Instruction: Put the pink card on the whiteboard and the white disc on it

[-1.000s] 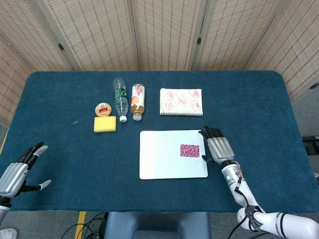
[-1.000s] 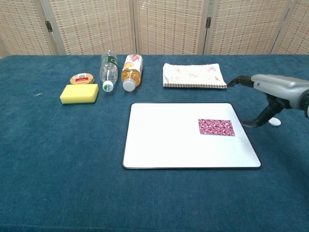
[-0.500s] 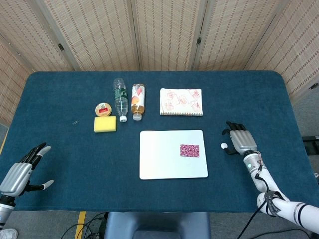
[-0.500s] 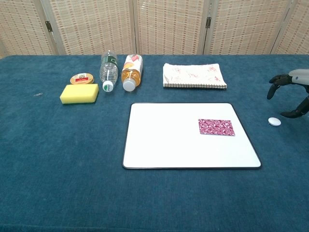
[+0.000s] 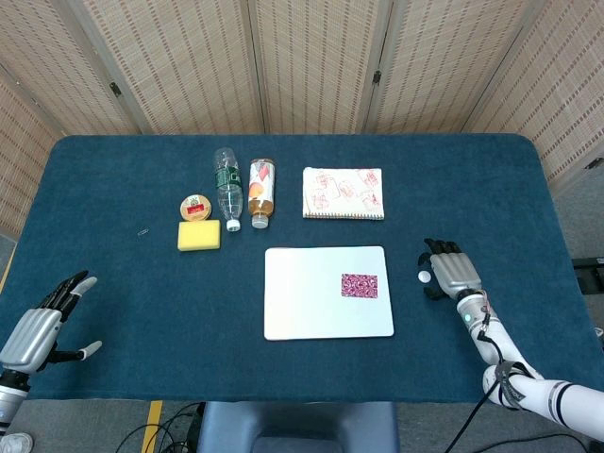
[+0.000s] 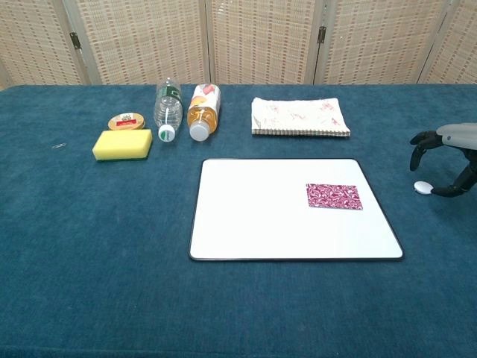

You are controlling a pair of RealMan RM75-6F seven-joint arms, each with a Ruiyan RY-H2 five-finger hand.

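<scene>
The whiteboard point(image 5: 311, 302) point(image 6: 261, 216) lies flat at the table's middle. On its right part lies the pink patterned card point(image 5: 359, 284) point(image 6: 334, 196). The small white disc point(image 5: 424, 276) point(image 6: 422, 187) rests on the blue cloth to the right of the board. My right hand point(image 5: 451, 269) point(image 6: 449, 153) hovers just right of the disc, fingers spread and arched over it, thumb low beside it, holding nothing. My left hand point(image 5: 38, 326) is at the table's near left corner, fingers apart and empty; the chest view does not show it.
At the back of the table are a yellow sponge point(image 5: 198, 235), a small round tin point(image 5: 194, 205), a clear water bottle point(image 5: 227, 188) and a juice bottle point(image 5: 261, 192) lying down, and a patterned notebook point(image 5: 343, 192). A tiny clip point(image 5: 142, 231) lies far left.
My right hand left the whiteboard's right edge, swung out to the right past the disc, then edged back and down around it. The disc and card have not moved.
</scene>
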